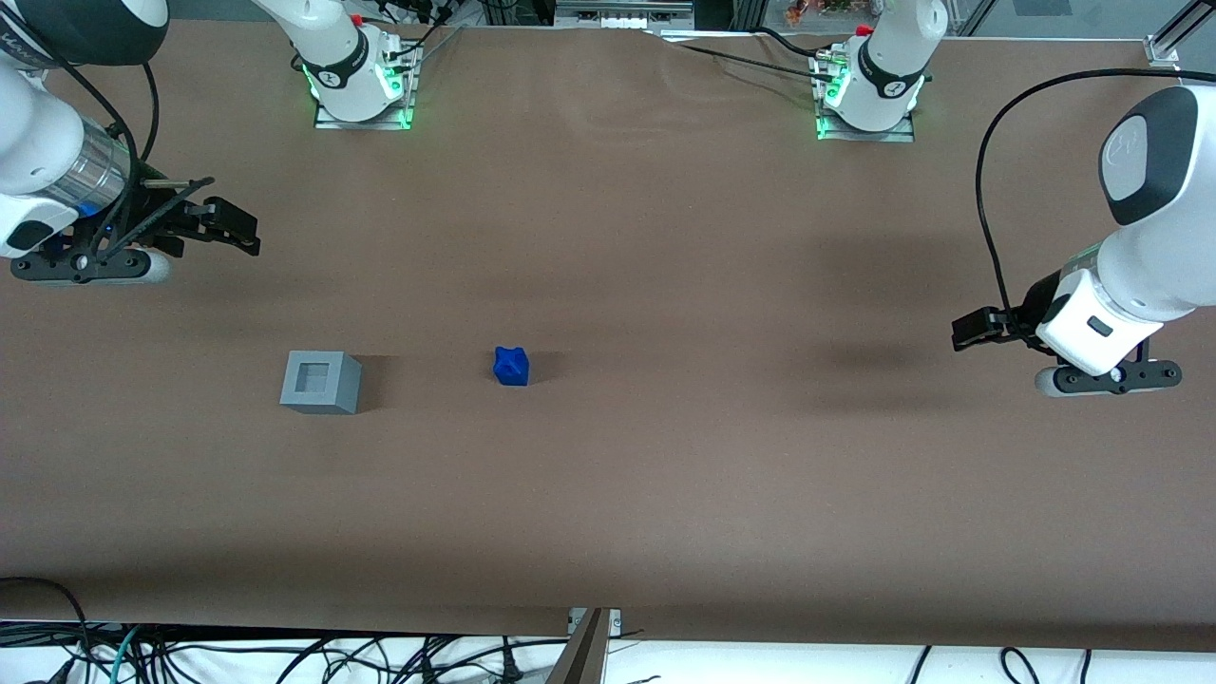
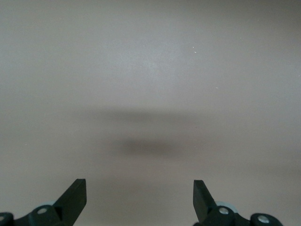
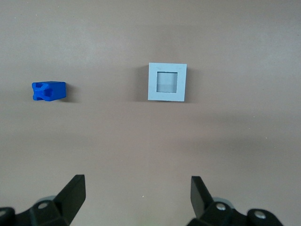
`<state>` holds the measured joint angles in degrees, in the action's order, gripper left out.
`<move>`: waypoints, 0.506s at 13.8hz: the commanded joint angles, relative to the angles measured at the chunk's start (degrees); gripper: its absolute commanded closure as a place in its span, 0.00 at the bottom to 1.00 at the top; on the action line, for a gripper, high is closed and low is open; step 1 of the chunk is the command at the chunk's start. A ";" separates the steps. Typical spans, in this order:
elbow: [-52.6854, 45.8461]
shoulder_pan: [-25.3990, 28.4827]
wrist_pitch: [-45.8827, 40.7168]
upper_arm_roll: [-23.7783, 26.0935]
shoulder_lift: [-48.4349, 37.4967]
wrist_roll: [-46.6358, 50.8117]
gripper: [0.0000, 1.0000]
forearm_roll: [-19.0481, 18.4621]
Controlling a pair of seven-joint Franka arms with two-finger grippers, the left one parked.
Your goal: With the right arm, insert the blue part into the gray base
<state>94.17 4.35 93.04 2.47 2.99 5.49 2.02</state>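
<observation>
The blue part [image 1: 510, 366] lies on the brown table, apart from the gray base [image 1: 321, 382], which stands beside it toward the working arm's end with its square recess facing up. Both also show in the right wrist view: the blue part [image 3: 48, 91] and the gray base [image 3: 167, 82]. My right gripper [image 1: 228, 228] hangs above the table at the working arm's end, farther from the front camera than the base. It is open and empty, its two black fingers spread wide [image 3: 138, 188].
The brown table [image 1: 665, 475] carries only these two objects. Two arm bases [image 1: 356, 71] with green lights stand at the table's edge farthest from the front camera. Cables run along the edge nearest that camera.
</observation>
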 commanded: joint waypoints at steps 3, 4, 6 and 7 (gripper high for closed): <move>0.22 -0.57 -0.93 0.52 -0.89 -0.84 0.01 -0.26; 0.40 -0.57 -0.75 0.61 -0.80 -0.84 0.01 0.00; 1.10 -0.49 0.12 0.96 0.25 -0.05 0.01 0.53; 1.97 -0.05 1.95 1.31 1.04 0.22 0.01 0.70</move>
<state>94.70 4.37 93.16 2.75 3.31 5.50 2.13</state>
